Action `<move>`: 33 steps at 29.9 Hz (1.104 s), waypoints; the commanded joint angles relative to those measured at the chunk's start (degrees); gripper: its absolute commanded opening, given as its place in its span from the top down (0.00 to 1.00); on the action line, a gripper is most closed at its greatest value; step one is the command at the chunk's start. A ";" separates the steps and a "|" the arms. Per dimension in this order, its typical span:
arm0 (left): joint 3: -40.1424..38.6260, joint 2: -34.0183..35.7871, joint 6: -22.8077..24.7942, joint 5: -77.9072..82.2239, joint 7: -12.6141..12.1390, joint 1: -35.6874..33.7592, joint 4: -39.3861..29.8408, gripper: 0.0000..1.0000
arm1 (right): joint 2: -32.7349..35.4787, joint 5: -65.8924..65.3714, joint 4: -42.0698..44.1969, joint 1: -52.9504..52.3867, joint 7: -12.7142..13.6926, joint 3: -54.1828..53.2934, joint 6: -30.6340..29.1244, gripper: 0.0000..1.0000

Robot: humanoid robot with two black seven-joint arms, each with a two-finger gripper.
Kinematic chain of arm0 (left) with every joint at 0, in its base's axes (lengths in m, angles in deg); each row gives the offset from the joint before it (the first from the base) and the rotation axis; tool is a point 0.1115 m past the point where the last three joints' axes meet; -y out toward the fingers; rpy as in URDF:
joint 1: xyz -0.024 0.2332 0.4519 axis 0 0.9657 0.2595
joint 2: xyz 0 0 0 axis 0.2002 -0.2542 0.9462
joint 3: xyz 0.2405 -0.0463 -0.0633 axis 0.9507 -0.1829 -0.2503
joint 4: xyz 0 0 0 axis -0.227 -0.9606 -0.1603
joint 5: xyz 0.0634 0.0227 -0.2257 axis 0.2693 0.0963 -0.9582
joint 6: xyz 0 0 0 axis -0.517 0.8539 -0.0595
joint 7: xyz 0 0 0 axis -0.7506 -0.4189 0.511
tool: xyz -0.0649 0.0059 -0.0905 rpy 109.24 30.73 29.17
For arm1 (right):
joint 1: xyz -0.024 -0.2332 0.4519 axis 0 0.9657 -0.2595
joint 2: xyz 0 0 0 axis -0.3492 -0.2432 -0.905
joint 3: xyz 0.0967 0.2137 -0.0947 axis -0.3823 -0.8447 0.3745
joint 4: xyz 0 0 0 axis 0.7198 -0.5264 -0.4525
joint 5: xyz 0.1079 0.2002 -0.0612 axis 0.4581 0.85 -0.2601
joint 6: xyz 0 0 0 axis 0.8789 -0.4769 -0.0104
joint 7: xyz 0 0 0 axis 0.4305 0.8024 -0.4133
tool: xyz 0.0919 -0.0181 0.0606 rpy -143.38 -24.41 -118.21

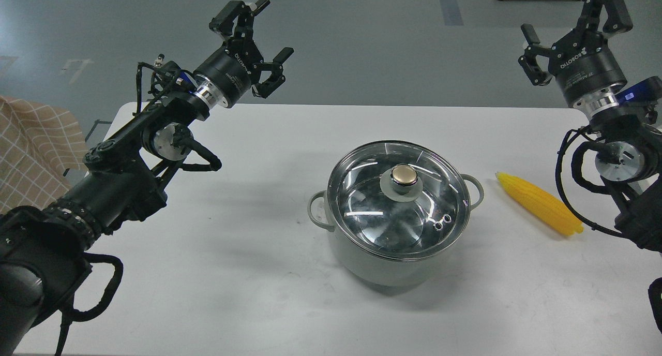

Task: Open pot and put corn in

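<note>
Pot (pixel 398 242) mid-table, glass lid (pixel 398 201) on, so lid comes off first. Corn (pixel 540 204) lies just right of it, within right gripper (pixel 571 27) reach. Left gripper (pixel 258 38) and right both spread wide, empty, raised clear

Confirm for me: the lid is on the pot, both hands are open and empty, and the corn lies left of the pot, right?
Not quite. In the head view the corn lies on the table right of the pot, not left. The lid is on, and the left hand and right hand are open and empty.
</note>
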 commanded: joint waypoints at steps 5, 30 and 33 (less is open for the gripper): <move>-0.54 1.59 -0.01 -1.67 -0.03 0.05 -0.22 0.02 | -0.22 -0.08 0.14 0.02 0.00 0.07 -0.02 0.00; -0.54 3.17 -0.01 -1.67 -1.35 0.05 -0.31 0.02 | -0.22 -2.45 5.50 -3.59 0.00 3.58 0.03 0.00; -0.45 2.82 -0.01 -1.67 -1.00 0.14 -0.14 0.02 | -0.39 -2.45 5.50 -2.97 0.00 4.90 0.11 0.00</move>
